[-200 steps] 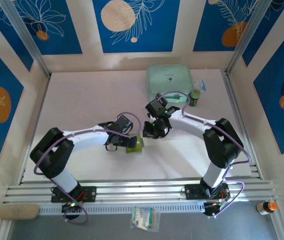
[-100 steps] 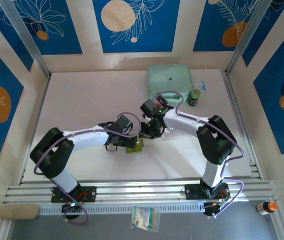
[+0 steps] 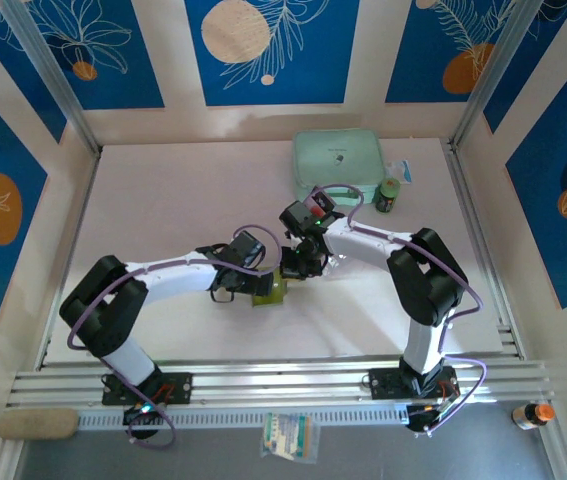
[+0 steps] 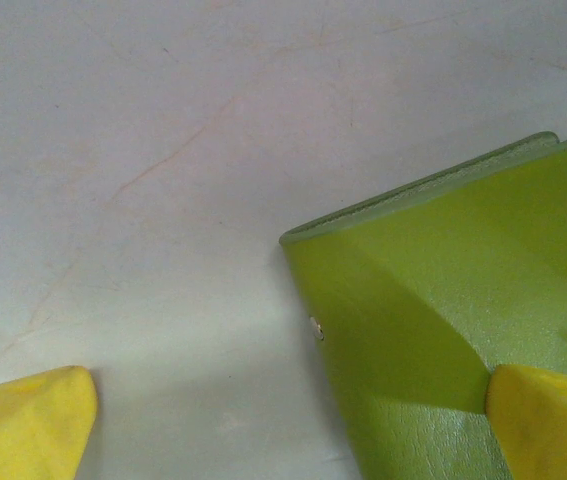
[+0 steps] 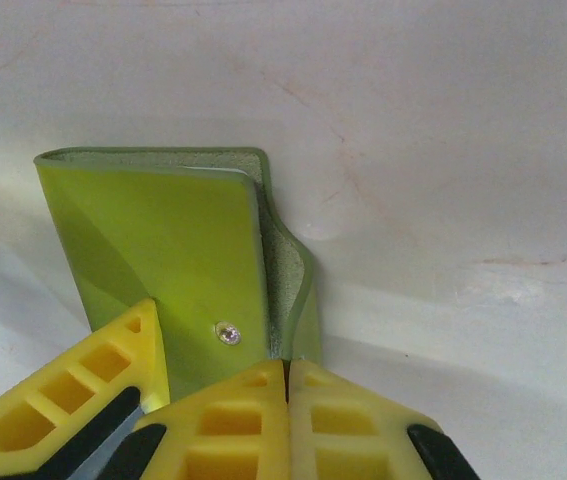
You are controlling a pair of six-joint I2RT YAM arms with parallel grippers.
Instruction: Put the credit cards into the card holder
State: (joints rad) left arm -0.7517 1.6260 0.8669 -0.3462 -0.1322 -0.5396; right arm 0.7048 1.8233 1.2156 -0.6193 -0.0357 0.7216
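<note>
The card holder (image 3: 271,291) is an olive-green wallet lying on the pale table, left of centre. It shows large in the left wrist view (image 4: 443,330) and in the right wrist view (image 5: 163,250), with its silver snap stud (image 5: 227,333) showing. My right gripper (image 3: 296,265) (image 5: 286,375) is shut, and the wallet's lifted flap (image 5: 298,290) runs into the seam between its pads. My left gripper (image 3: 263,283) (image 4: 283,415) is open wide, its right fingertip (image 4: 548,420) resting on the wallet and the other fingertip (image 4: 23,425) on bare table. The credit cards are out of view.
A mint-green case (image 3: 338,160) lies at the back, with a small green jar (image 3: 390,195) to its right. A printed packet (image 3: 288,436), a small bottle (image 3: 533,412) and a beige roll (image 3: 38,423) lie in front of the aluminium rail (image 3: 283,380).
My right gripper has closed on the wallet's flap. The left arm and the wallet have stayed put.
</note>
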